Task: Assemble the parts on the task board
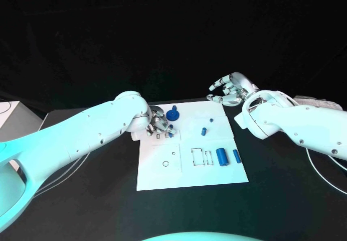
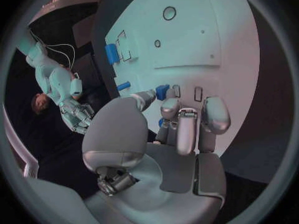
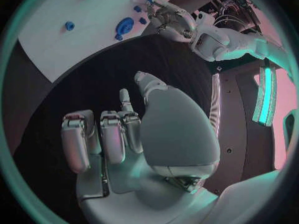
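Left hand [image 1: 158, 125] at task board [image 1: 189, 170] upper-left edge, fingertips around small blue part [image 2: 162, 91]. Right hand [image 1: 230, 89] off board, upper right, fingers loosely spread, empty.

At centre frame the smooth, matt white plate of the task board [image 1: 189, 170] lies on a matt black table [image 1: 289, 201], bearing glossy blue plastic parts [image 1: 222, 156] beside satin silver metal-look hands [image 1: 158, 125].

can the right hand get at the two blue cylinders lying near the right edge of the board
Probably yes. The right hand hovers empty beyond the board's far right corner, and nothing lies between it and the blue cylinders; the left hand works at the opposite side.
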